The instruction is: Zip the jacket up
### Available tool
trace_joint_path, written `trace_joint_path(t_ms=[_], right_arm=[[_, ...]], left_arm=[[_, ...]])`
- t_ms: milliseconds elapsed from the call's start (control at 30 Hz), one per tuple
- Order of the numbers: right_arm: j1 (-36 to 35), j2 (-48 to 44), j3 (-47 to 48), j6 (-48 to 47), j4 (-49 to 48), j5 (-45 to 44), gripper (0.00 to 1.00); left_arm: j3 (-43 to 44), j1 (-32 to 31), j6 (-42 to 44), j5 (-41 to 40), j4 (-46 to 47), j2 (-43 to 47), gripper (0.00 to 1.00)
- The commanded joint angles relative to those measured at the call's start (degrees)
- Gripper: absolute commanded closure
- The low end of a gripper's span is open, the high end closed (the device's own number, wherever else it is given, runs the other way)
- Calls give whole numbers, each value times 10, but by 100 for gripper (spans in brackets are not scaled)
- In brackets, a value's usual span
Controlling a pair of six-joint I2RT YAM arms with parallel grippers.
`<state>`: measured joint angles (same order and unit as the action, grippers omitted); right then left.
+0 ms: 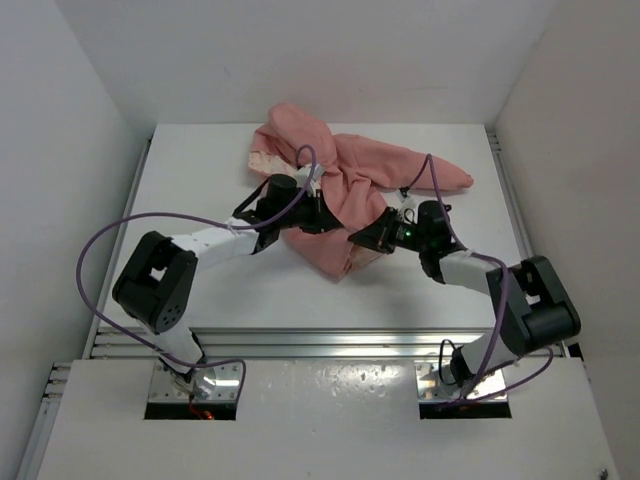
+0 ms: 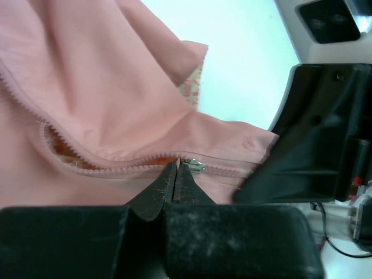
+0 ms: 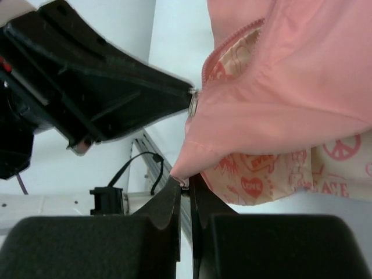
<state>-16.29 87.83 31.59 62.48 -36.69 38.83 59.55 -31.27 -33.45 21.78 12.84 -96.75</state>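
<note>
The jacket [image 1: 345, 185] is lying crumpled on the far half of the white table [image 1: 200, 180], between my two wrists. Its long axis is running from far to near, slanting a little to my right. The hood [image 1: 285, 125] is pointing away from my bases and the hem [image 1: 345, 262] toward them, while one sleeve [image 1: 430, 170] is stretching off to the right.

My left gripper [image 2: 176, 170] is reaching in from the left with its jaws pressed together. The tips are meeting on the zipper line just beside the metal slider [image 2: 195, 165] — whether they are pinching the pull tab itself I cannot tell. From the slider toward the hem the teeth are joined. On the other side they are gaping apart.

My right gripper [image 3: 185, 185] is coming in from the right, jaws closed on the bottom corner of the hem, just below the slider. It is lifting the fabric there, so the cream printed lining [image 3: 261, 174] is showing — hearts and peace signs in pink.

The two grippers are sitting close, nearly tip to tip. Plain white walls [image 1: 300, 50] are boxing in the table on three sides, and a metal rail [image 1: 330, 345] is running along its near edge.
</note>
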Motion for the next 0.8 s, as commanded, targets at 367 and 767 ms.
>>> trace_joint_path(t_ms=[367, 767], right_arm=[[46, -165, -109, -103, 92, -3, 100], [219, -305, -161, -187, 316, 12, 100]], left_arm=[[58, 62, 147, -181, -25, -31, 100], [136, 139, 265, -251, -8, -80, 100]])
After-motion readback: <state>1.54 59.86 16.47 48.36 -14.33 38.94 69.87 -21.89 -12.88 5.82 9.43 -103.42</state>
